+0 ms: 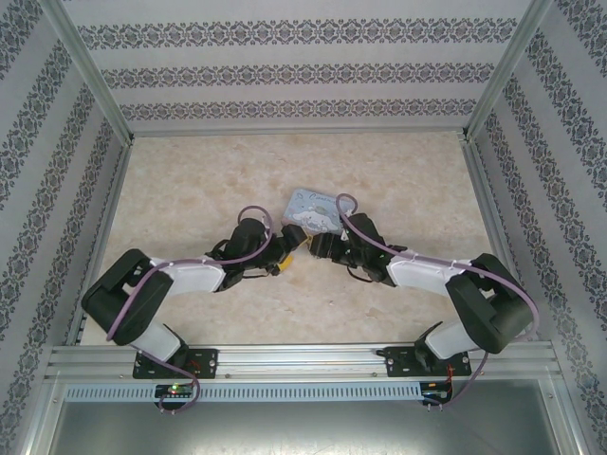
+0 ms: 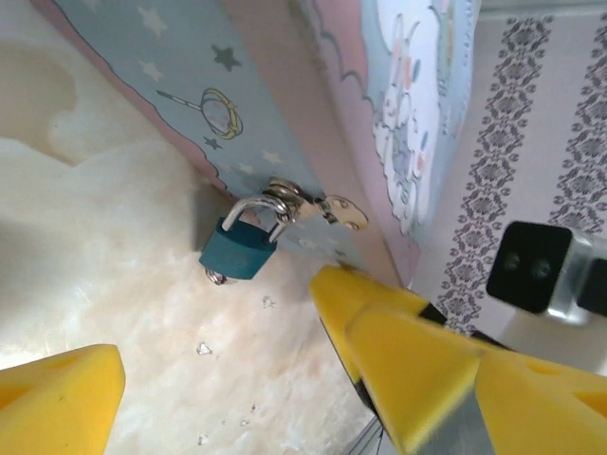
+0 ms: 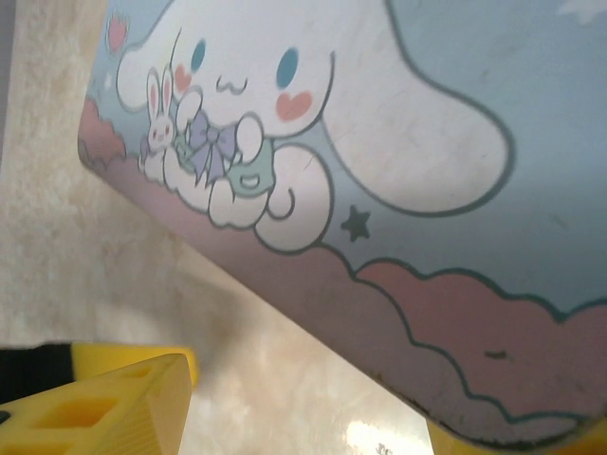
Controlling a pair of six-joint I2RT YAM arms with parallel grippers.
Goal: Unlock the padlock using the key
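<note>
Padlock (image 2: 237,254) hangs locked on the tin box (image 2: 190,66); both grippers close in, neither holding anything.

Left gripper (image 2: 218,322) has its fingers spread and nothing between them, aimed straight at the padlock, probably lining up an approach; right gripper (image 3: 313,398) is also spread, at the printed lid's edge, likely there to steady the box, though contact cannot be told; shackle (image 2: 248,210) is threaded through the hasp (image 2: 313,204) on the box's side wall, so the body dangles just above the table (image 2: 85,218); in the left wrist view the long axis runs from the hasp at upper right down to lower left, bottom end toward the table; a small silvery stub sits at that end, too small to tell key from plug.
</note>
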